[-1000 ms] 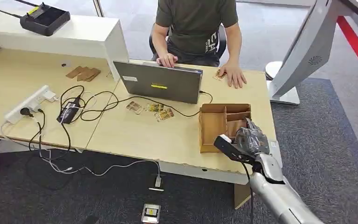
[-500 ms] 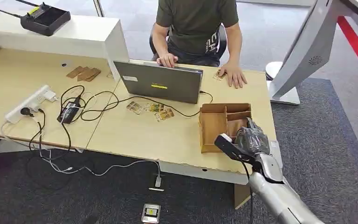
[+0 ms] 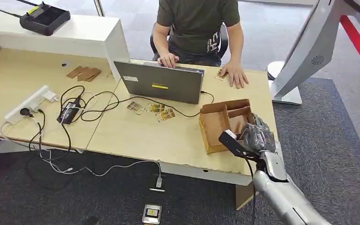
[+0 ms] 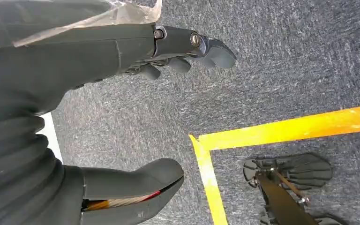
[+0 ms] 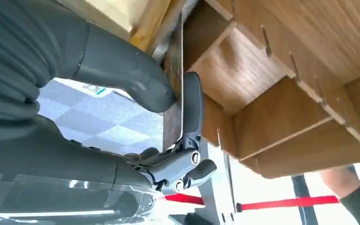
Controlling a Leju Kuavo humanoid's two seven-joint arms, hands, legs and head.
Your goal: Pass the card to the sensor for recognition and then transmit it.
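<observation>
My right hand (image 3: 258,136) is at the near right end of the wooden compartment box (image 3: 218,124) on the desk. In the right wrist view the hand (image 5: 131,75) pinches a thin card (image 5: 174,101) edge-on between the thumb and a finger, just at the box's (image 5: 281,98) open compartments. The box sits skewed on the desk, its near end turned. More cards (image 3: 152,110) lie loose in front of the laptop (image 3: 161,84). My left hand (image 4: 37,93) hangs over grey carpet with its fingers apart and holds nothing.
A person sits across the desk, one hand on the laptop, the other hand (image 3: 234,75) beside a card at the far edge. Cables and a power strip (image 3: 28,103) cover the desk's left. A white stand (image 3: 304,51) rises at the right.
The wooden box has turned and shifted under my right hand, which moved slightly right and away. The person has not moved.
</observation>
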